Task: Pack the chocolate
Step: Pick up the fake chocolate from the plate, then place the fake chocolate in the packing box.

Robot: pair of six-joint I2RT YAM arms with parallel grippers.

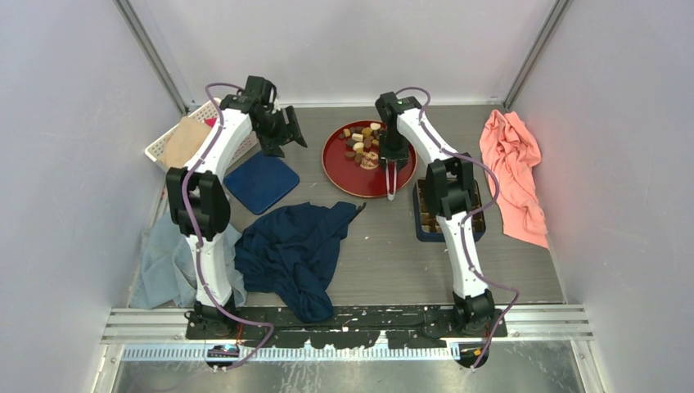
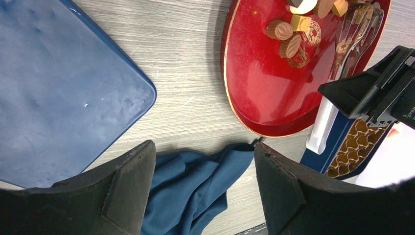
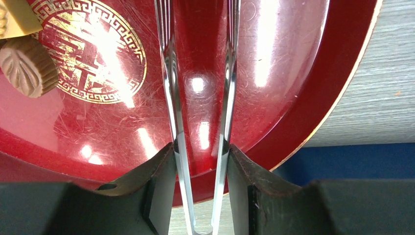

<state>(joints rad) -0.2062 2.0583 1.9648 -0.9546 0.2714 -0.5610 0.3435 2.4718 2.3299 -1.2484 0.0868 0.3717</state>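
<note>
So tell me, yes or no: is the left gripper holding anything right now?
No: in the left wrist view the left gripper stands wide open, with only the blue cloth and the table visible in the gap.

Tongs' tips off the wrist view; navy box half under right arm

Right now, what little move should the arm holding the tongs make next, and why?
Probably squeeze the tongs closed where they are, to grip a chocolate at their tips. The right fingers grip the tongs, whose arms stand apart with their tips by the chocolates.
</note>
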